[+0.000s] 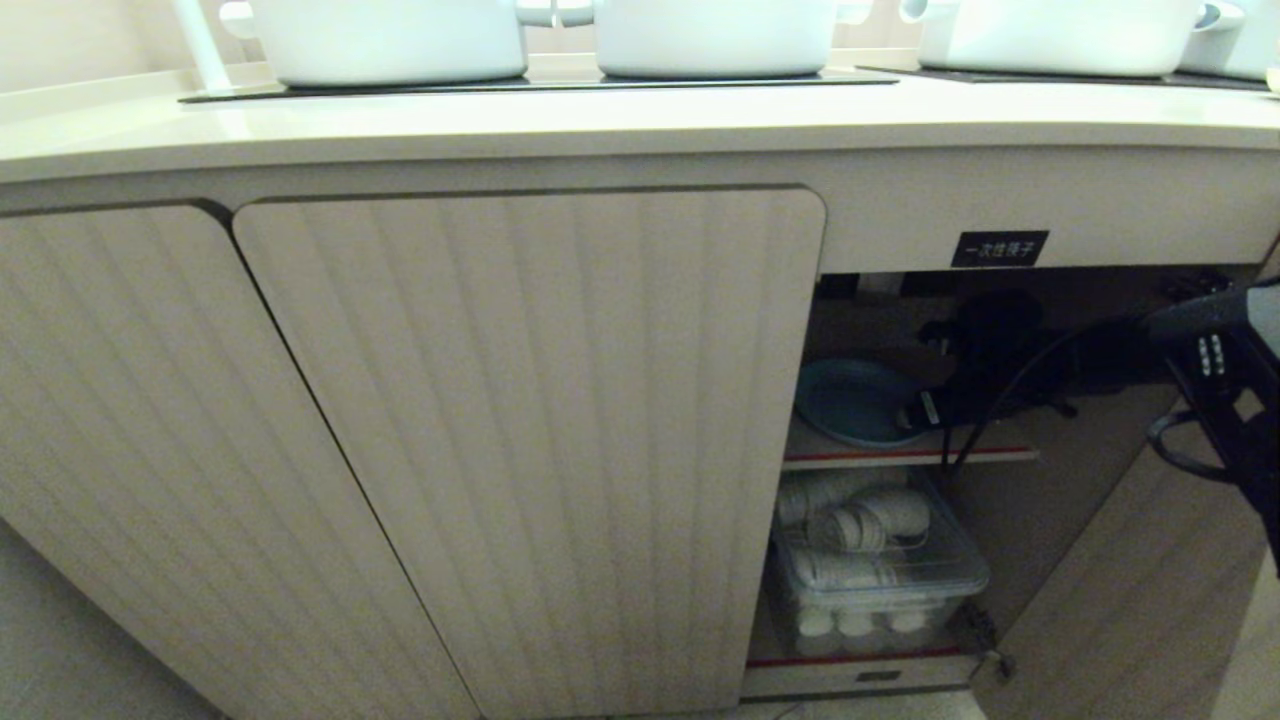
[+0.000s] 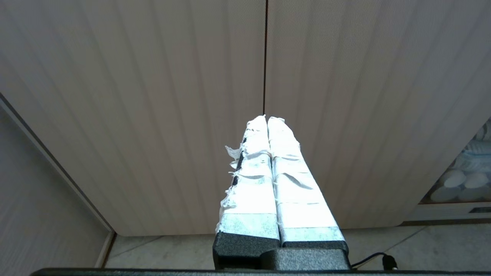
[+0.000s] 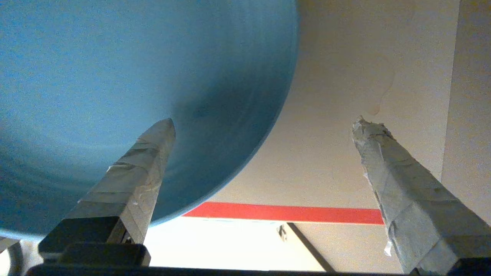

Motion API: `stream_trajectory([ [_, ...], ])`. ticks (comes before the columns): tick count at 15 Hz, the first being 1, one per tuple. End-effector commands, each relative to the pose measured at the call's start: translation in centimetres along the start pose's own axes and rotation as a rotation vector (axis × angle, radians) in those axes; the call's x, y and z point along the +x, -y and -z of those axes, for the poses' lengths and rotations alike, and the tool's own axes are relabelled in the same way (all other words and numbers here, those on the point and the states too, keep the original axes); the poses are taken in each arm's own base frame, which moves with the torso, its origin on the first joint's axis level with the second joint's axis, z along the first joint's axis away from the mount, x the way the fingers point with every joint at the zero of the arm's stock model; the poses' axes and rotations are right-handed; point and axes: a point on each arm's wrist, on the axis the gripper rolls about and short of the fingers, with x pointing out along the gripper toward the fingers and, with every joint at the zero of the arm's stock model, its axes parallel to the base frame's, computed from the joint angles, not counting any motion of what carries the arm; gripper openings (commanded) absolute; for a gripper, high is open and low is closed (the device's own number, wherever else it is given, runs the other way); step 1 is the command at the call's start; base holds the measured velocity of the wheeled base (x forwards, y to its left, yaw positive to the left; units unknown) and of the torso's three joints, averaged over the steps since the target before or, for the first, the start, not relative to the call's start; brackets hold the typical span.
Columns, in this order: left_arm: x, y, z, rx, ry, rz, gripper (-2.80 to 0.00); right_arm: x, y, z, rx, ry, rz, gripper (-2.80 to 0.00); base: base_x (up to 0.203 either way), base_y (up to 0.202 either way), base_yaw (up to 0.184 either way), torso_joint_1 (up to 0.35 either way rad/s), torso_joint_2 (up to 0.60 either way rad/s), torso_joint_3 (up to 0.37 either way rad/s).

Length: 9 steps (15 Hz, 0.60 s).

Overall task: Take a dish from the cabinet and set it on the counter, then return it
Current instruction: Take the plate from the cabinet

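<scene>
Reaching into the open right side of the cabinet (image 1: pixel 530 430), the right gripper (image 3: pixel 264 124) hangs over the upper shelf (image 1: pixel 905 455) with its taped fingers (image 3: pixel 149 153) spread wide, holding nothing. Just beside it, the dish (image 1: pixel 850 400) lies flat on that shelf toward the left; one finger overlaps its blue surface in the right wrist view. Below sits a clear bin (image 1: pixel 880 575) of white cups. Pots (image 1: pixel 390 40) stand on the counter (image 1: pixel 600 115) above. Off to the left, the left gripper (image 2: pixel 267 119) faces the closed ribbed doors, fingers pressed together.

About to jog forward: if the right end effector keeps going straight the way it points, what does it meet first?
Probably the dish: one finger of the open right end effector already overlaps its rim, the other over bare shelf. Depth is unclear.
</scene>
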Motion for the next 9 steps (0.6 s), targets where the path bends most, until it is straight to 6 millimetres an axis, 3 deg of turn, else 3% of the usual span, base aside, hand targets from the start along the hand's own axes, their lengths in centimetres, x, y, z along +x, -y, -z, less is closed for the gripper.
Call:
stream_trajectory([
  [1,0.0,0.0,0.0,0.0,0.0,0.0,-2.8,-0.2,0.08,-0.35,-0.001,-0.005,-0.002,0.0,0.0,0.0,0.0,0.0,0.0,0.0],
  [9,0.0,0.0,0.0,0.0,0.0,-0.002,-2.8,-0.27,0.22,0.1,0.0,-0.066,-0.01,0.0,0.0,0.0,0.0,0.0,0.0,0.0],
])
